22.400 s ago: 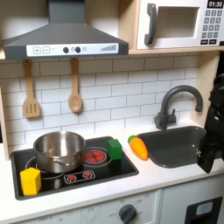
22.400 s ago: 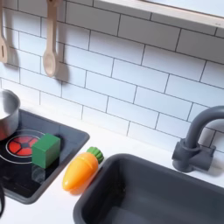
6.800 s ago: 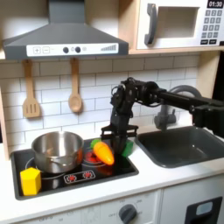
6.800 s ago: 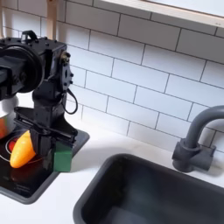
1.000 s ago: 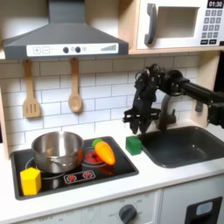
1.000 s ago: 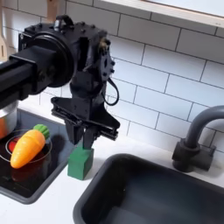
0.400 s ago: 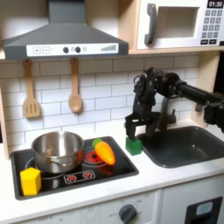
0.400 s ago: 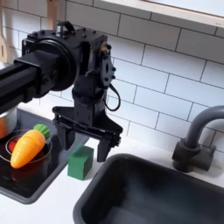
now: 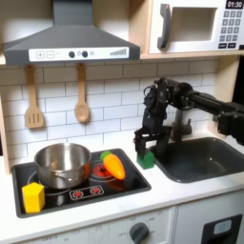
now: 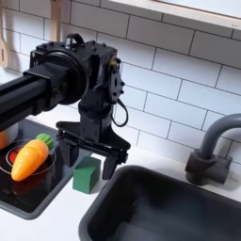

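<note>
cube (image 10: 87,174) – between stove (image 10: 24,193) and sink (image 10: 169,212) | carrot (image 10: 28,157) – on stove

black boxy arm (image 10: 66,75) with looping black cables.

You saw a small green block (image 9: 146,160) sitting flat on the white counter — a plain, cube-like piece, upright on one face, in the strip between the stove's edge and the sink. In the second exterior view the green block (image 10: 87,174) lay at about three o'clock from the carrot, well apart from it, with the spread fingers straddling it — contact could not be told.
</note>
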Robot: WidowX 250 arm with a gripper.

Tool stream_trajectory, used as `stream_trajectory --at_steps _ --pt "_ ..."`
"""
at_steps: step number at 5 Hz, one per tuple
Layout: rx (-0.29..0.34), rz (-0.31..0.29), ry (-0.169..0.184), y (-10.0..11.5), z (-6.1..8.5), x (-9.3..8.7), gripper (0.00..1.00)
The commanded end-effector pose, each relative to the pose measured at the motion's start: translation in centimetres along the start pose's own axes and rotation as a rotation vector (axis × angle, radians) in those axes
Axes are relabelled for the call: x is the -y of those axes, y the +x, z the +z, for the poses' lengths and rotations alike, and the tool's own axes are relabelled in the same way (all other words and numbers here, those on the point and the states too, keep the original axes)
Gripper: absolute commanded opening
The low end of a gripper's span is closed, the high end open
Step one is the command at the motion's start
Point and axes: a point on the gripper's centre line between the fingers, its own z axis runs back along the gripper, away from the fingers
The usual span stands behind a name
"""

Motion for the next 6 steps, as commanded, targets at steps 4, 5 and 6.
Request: stream_trajectory --at_steps 4,5,6 --pt "-0.040 -0.005 0.013 0.4 -1.8 0.1 0.32" --pt "-0.047 -0.023 0.014 0.0 -1.9 0.3 0.00" --pt "-0.047 -0.039 0.006 -0.4 -1.8 0.4 0.00"
